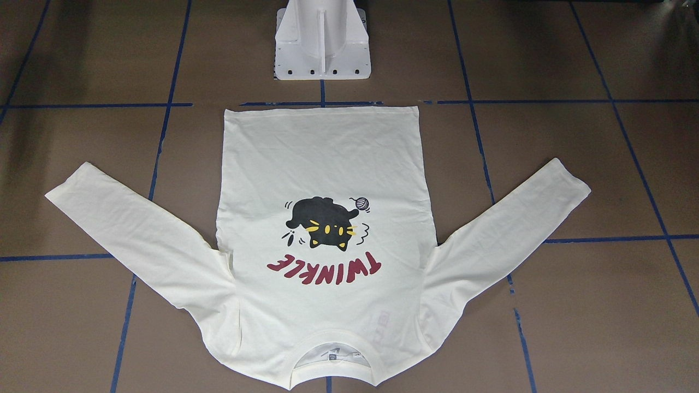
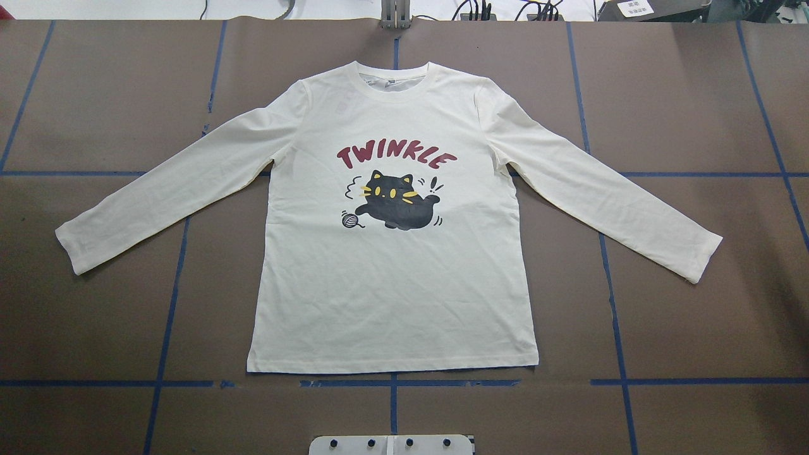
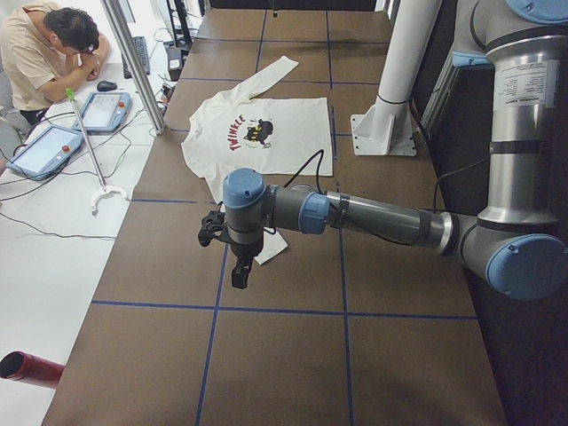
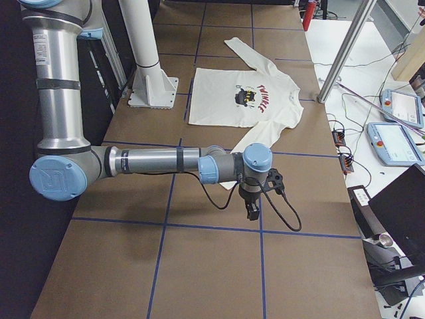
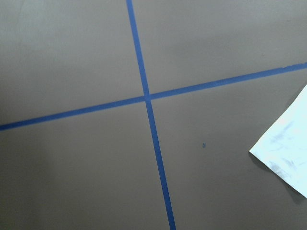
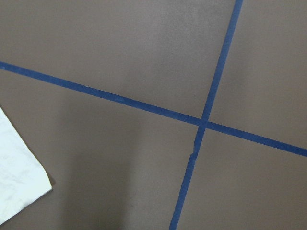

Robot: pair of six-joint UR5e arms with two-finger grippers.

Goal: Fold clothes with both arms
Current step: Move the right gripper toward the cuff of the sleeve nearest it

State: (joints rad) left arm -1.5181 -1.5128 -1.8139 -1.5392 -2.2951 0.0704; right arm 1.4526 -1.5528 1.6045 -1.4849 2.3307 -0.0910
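T-shirt (image 2: 392, 303) — matt cloth (faintly creased); table (image 2: 695, 316) matt, smooth; left arm (image 3: 390, 222) brushed grey metal.

Cream-white shirt (image 2: 392, 297) printed with a black cat (image 2: 401, 208) with yellow eyes and whiskers, a small grey yarn ball (image 2: 349, 219) and dark red lettering (image 2: 396, 158). The brown table (image 2: 95, 316) carries a grid of blue tape lines (image 2: 95, 383). The left arm (image 3: 390, 220) and right arm (image 4: 153, 161) are grey with light-blue joint caps; the pedestal (image 1: 322, 49) is white
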